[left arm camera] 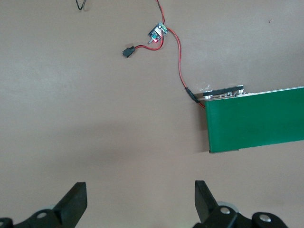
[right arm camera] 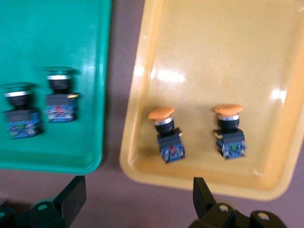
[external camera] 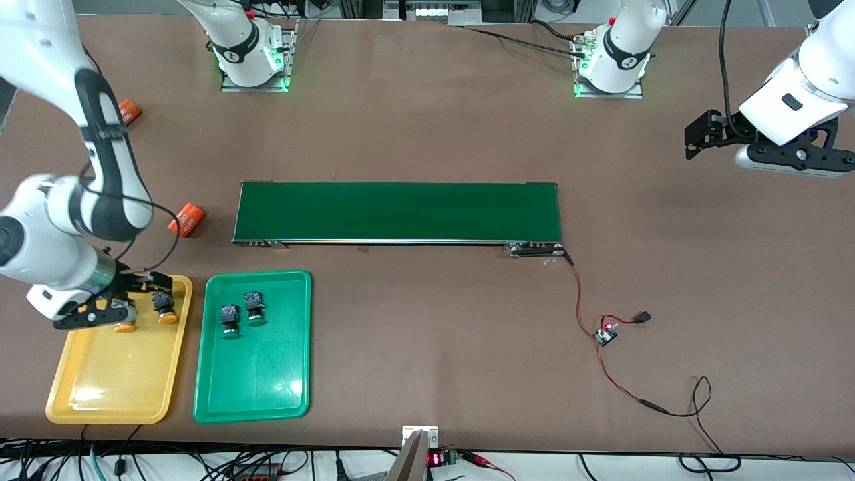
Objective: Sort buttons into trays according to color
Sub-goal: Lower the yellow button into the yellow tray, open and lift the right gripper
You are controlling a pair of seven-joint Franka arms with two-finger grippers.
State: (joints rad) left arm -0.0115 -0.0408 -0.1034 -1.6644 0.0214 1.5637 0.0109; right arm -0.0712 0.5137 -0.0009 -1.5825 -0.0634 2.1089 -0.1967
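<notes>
While the left gripper [left arm camera: 140,202] waits spread over bare table, the right gripper [right arm camera: 137,199] hangs spread over the yellow tray [external camera: 100,394] holding two orange-capped buttons [external camera: 123,326]

Even overhead lighting is seen; glare spots are noted on the yellow tray [external camera: 87,394] and green tray [external camera: 294,387]; right wrist view is blurred.

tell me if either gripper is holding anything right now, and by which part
Nothing is held. The right gripper is open over the yellow tray, clear of the two orange buttons in it. The left gripper is open over bare table.
</notes>
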